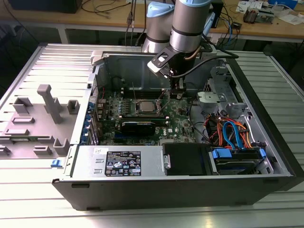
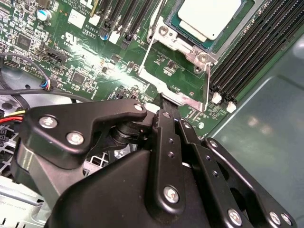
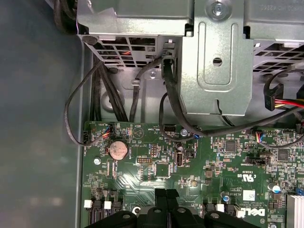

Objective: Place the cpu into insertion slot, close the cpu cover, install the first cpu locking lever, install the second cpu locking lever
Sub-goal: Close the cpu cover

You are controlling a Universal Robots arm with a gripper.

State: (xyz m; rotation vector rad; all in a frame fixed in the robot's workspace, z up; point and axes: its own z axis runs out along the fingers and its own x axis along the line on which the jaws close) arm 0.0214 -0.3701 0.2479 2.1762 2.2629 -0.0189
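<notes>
Black jointed linkage of my gripper (image 2: 166, 107) sits closest in the second wrist view, its two fingers pressed together so the tips form one narrow point. I read that as deliberate: a closed tip fits among the board's parts and can bear on thin metal. That point is right at the free lip of the cpu cover (image 2: 183, 96), the thin silvery frame plate with the square cut-out. The cover stands swung open off its hinge, with green motherboard (image 2: 71, 52) showing through the opening. Whether the lip is caught between the fingers or only touches them, I cannot tell.

The cpu (image 2: 209, 16), a small flat square chip with a pale metal top, lies seated flat in the insertion slot (image 2: 219, 43), the square grey-rimmed socket flanked by long black memory slots (image 2: 251, 52). So placement looks done, and the cover, not yet down, is the work in hand.

In the exterior view the arm reaches straight down into the open dark computer case (image 1: 190, 190), with the gripper just beside the socket, toward the exterior view's right.
</notes>
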